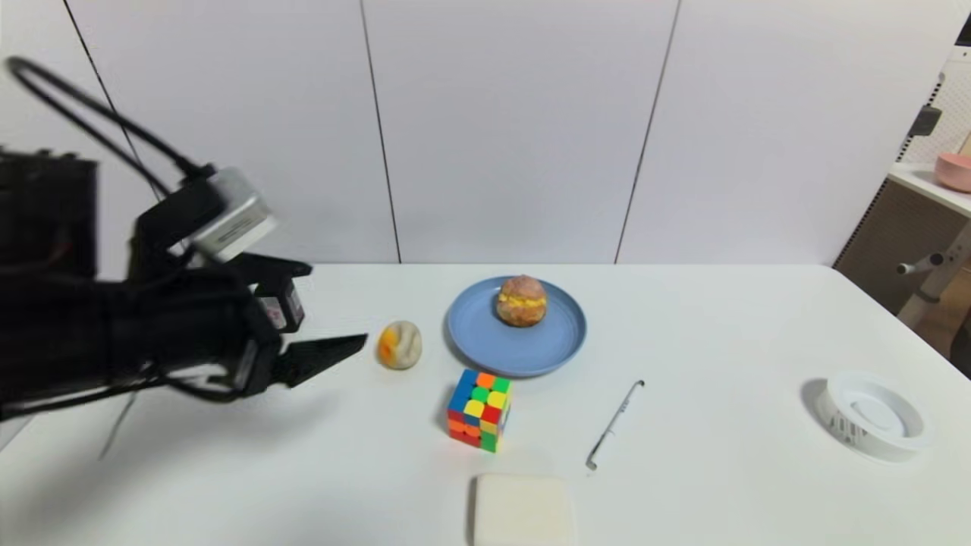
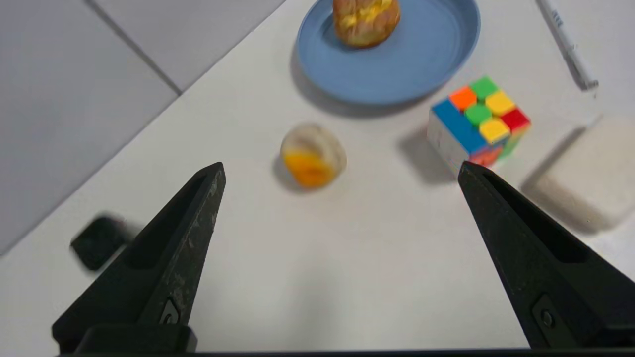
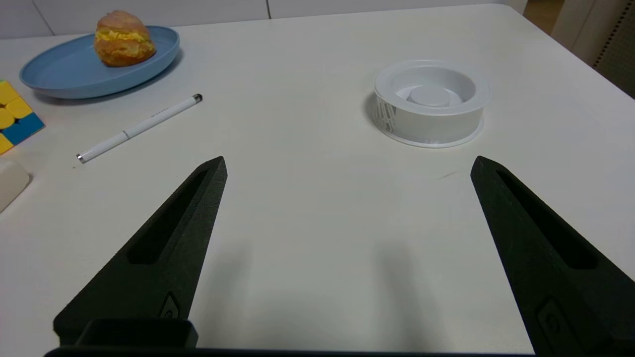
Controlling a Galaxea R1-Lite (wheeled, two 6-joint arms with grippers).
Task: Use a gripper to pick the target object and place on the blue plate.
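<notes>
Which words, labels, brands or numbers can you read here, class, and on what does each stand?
White pen: small print, too tiny to read.
White dish: marks on its side, unreadable.
Silver box on the left arm: label too blurred.
No text can be quoted.

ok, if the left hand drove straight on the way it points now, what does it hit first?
Probably the cream-and-orange lump, roughly ahead between the open left hand's fingertips. Height is unclear, so it might pass over.
</notes>
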